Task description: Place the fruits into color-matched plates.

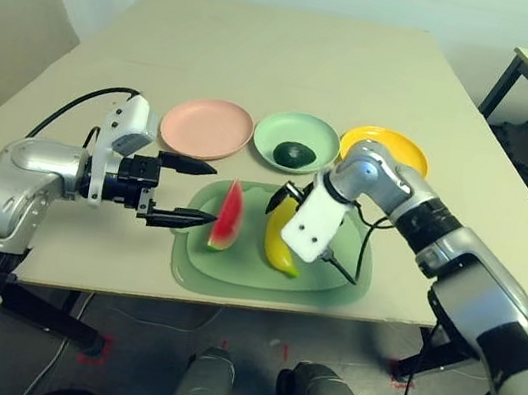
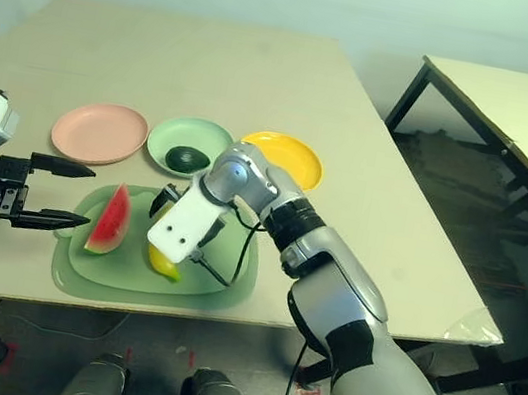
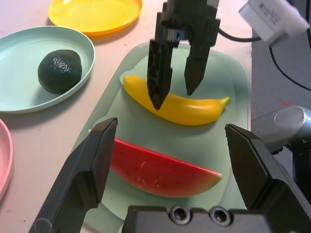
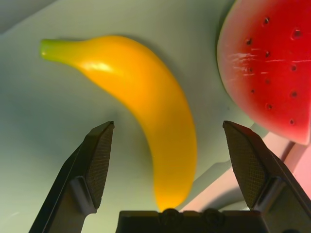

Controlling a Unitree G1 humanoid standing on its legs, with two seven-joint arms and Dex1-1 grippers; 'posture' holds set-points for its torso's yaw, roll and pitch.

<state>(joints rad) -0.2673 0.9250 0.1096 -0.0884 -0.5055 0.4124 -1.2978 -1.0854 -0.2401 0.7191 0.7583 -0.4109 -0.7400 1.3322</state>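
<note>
Now the right claw hangs wide open and empty over the banana on the green mat; next it should lower, grip, then carry it to the yellow plate.

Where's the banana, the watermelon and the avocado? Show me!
banana [image 4: 146, 107]: right wrist view, on the middle of its yellow curve.
watermelon [image 3: 160, 171]: left wrist view, on its red flesh.
avocado [image 3: 59, 71]: left wrist view, on its dark bumpy top, in the mint green plate [image 3: 19, 48].
</note>
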